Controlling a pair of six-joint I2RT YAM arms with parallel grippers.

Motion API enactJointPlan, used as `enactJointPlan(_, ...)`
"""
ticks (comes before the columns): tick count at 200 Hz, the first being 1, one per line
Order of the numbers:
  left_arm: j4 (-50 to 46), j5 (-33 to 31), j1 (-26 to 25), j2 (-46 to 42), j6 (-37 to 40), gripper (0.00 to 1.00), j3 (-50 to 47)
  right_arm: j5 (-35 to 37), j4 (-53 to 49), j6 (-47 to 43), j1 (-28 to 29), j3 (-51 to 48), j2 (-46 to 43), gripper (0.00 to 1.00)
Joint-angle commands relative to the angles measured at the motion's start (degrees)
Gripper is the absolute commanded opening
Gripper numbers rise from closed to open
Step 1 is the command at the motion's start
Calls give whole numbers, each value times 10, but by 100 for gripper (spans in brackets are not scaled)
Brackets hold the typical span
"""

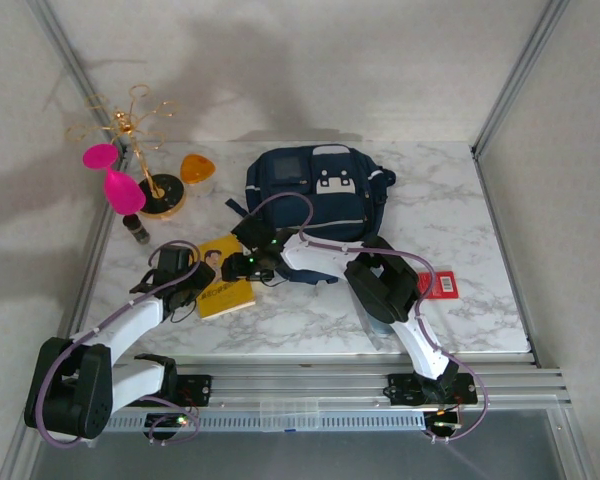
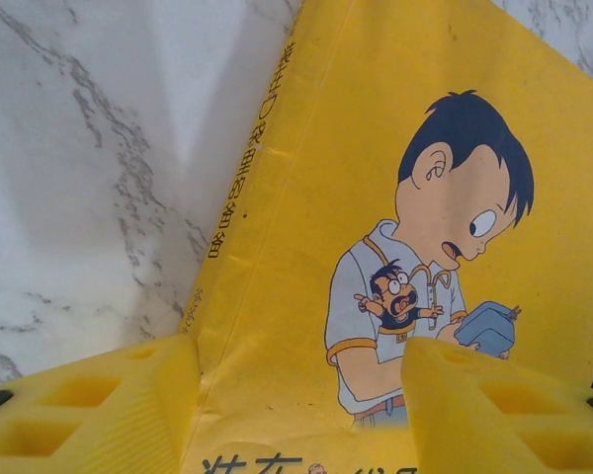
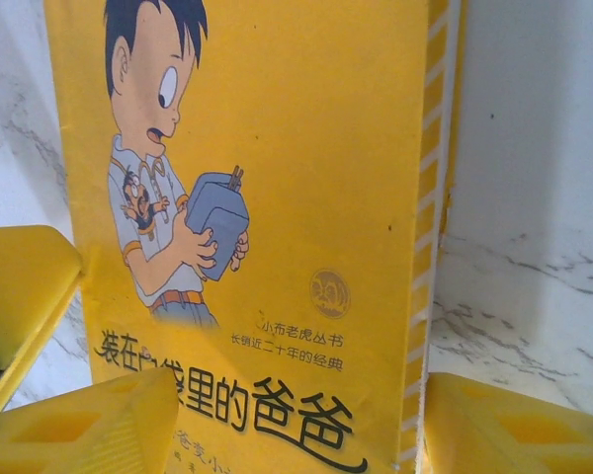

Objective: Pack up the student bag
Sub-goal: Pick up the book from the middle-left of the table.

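The left tool (image 2: 301,420) hangs low over a yellow paperback book with a cartoon boy on its cover (image 2: 395,197). Its yellow foam fingers (image 2: 109,405) are spread wide, one by the spine edge and the other over the cover. Whether they touch the book I cannot tell.

The right tool (image 3: 296,430) is also spread. One of its fingers (image 3: 89,425) is over the cover and the other is past the page edge, above the white marble-patterned table (image 3: 534,296).

From above, the book (image 1: 225,285) lies flat between the left tool (image 1: 193,293) and the right tool (image 1: 238,268). The navy-blue fabric backpack (image 1: 315,190) sits just behind the book, toward the back of the table (image 1: 310,320).
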Motion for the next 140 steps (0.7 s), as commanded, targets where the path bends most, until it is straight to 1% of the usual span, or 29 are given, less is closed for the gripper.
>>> enactJointPlan(1, -7, 20, -2, 14, 3, 56, -19, -29, 29, 11, 5, 14, -17, 65)
enactJointPlan(22, -8, 15, -4, 10, 2, 55, -20, -38, 31, 12, 4, 12, -32, 65)
enactJointPlan(46, 0, 19, -6, 12, -2, 55, -24, -64, 63, 30, 1, -2, -51, 64)
enactJointPlan(79, 14, 22, -8, 11, -8, 55, -30, -74, 74, 36, 0, -12, -67, 63)
enactJointPlan(96, 16, 25, -9, 14, -6, 54, -27, -89, 99, 34, -1, -32, -73, 61)
enactJointPlan(110, 12, 23, -9, 16, -3, 54, -25, -94, 98, 34, -2, -35, -69, 58)
enactJointPlan(140, 10, 20, -9, 14, -4, 54, -25, -77, 97, 29, -1, -56, -76, 53)
